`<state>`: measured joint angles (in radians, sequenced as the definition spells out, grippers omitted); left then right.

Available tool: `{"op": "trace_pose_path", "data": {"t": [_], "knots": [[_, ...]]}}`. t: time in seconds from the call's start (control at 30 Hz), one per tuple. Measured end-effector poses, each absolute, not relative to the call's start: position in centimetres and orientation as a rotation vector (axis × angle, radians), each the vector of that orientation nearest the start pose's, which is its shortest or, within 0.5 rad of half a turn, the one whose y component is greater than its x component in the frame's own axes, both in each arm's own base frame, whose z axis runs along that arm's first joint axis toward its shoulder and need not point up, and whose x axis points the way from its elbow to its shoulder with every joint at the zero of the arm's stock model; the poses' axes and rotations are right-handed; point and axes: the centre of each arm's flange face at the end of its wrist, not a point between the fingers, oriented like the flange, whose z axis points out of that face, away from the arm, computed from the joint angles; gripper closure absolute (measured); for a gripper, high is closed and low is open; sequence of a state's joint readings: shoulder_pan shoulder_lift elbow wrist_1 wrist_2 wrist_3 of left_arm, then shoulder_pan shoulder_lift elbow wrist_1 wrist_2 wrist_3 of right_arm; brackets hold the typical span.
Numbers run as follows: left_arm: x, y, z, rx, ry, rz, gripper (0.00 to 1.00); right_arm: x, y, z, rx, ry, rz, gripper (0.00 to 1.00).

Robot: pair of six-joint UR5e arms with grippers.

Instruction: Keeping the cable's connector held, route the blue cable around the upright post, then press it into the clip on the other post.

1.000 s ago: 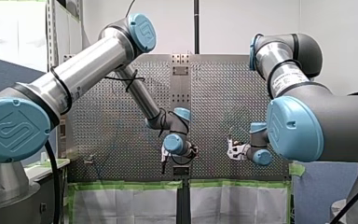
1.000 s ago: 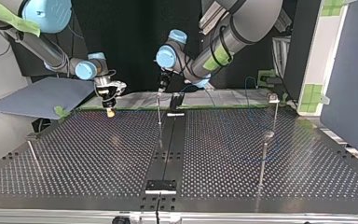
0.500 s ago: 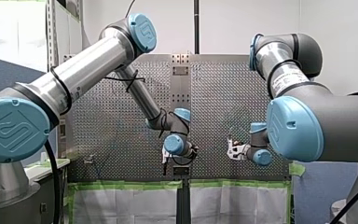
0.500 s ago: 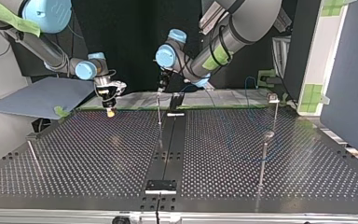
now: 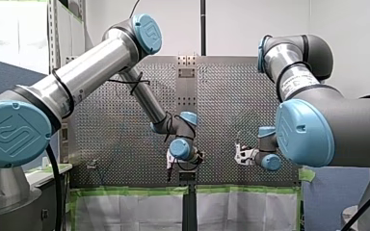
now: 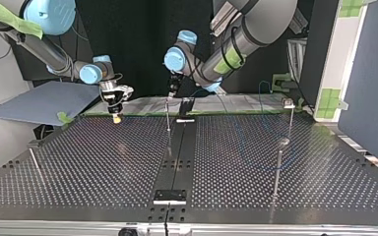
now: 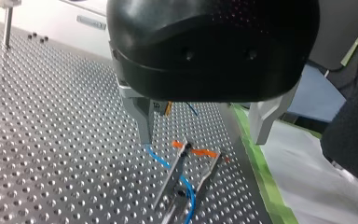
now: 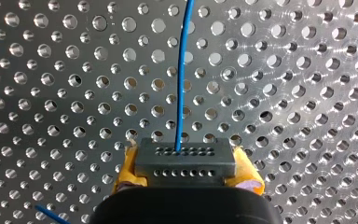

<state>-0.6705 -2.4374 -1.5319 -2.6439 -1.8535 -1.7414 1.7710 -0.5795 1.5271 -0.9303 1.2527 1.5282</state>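
Note:
My right gripper (image 8: 185,186) is shut on a dark grey connector (image 8: 185,161), held between its yellow pads (image 8: 249,175). The thin blue cable (image 8: 182,70) leaves the connector and runs ahead over the perforated plate. In the top view that gripper (image 6: 116,112) hangs low at the left. My left gripper (image 7: 203,140) stands open just above a metal clip (image 7: 186,175) marked with orange tape. The blue cable (image 7: 165,163) passes between the clip's prongs below the fingers. In the top view this gripper (image 6: 172,92) sits over the thin upright post (image 6: 168,115) near the middle.
More thin posts stand on the perforated table (image 6: 103,162): two at the top view's right (image 6: 290,118) (image 6: 277,164) and one at its left (image 6: 34,160). A dark rail (image 6: 177,152) runs down the middle. Green tape (image 7: 261,172) edges the plate.
My left gripper has shifted only slightly above the middle post. My right arm has stayed still with the connector in it.

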Motion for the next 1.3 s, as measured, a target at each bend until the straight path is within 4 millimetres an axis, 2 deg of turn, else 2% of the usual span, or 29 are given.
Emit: {"op": "trace_pose_path", "data": {"t": [0.4,1.3], "knots": [[44.0,-47.5,2.2,0.235,1.904,-0.208,0.0,29.6,-63.1,-2.5,1.604,-0.893,1.544,1.0],[43.9,-47.4,2.3,0.235,1.91,-0.206,0.0,29.6,-63.1,-2.6,1.606,-0.891,1.547,1.0]]}}
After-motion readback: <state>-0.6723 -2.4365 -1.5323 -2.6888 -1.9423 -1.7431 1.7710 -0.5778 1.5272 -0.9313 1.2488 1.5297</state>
